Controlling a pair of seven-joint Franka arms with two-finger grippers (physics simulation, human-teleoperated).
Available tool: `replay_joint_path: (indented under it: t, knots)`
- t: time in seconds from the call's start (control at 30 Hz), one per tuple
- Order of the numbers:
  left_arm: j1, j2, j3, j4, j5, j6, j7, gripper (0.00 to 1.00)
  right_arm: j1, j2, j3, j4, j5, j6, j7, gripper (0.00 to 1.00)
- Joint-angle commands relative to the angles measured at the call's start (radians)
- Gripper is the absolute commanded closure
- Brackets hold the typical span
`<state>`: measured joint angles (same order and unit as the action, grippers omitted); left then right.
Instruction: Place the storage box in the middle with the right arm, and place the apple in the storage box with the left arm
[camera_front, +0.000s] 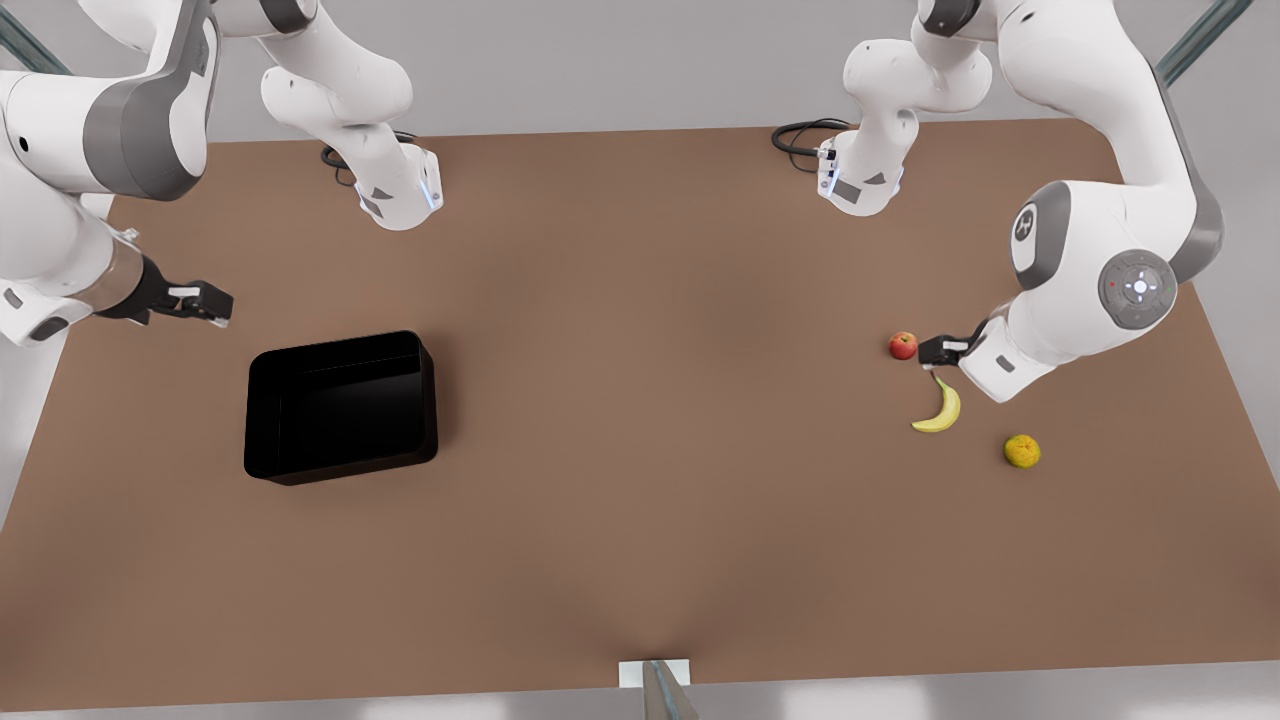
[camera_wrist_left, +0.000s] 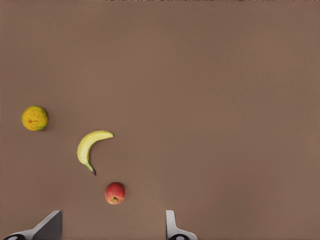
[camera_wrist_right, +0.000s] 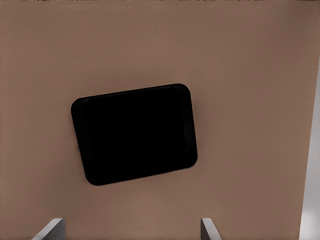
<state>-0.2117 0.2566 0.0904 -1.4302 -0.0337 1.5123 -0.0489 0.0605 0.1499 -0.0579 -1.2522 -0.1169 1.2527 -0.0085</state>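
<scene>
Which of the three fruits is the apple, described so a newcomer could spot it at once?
On the brown table, look to the front view's right, far from the black storage box. Three fruits lie there near the open left claw. The apple is the small round red one beside that claw, unlike the curved yellow banana and the orange-yellow citrus.

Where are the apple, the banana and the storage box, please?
apple (camera_front: 903, 345): front view, middle of its red skin.
banana (camera_front: 941, 408): front view, middle of its curved body.
storage box (camera_front: 340, 475): front view, near outer wall.
</scene>
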Motion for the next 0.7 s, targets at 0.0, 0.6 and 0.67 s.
replay_joint_path:
  t: [0.0, 0.6, 0.67]
  knots:
    - [0.000, 0.000, 0.000, 0.000, 0.001, 0.019, -0.025, 0.00, -0.001, -0.001, 0.000, 0.000, 0.000, 0.014, -0.001, 0.00]
    - [0.003, 0.004, 0.002, 0.025, -0.002, 0.019, -0.016, 0.00, -0.244, 0.350, -0.042, -0.474, 0.036, 0.899, -0.524, 0.00]
    - [0.005, 0.004, 0.002, 0.025, -0.002, 0.019, -0.016, 0.00, -0.257, 0.365, -0.060, -0.497, 0.036, 0.887, -0.530, 0.00]
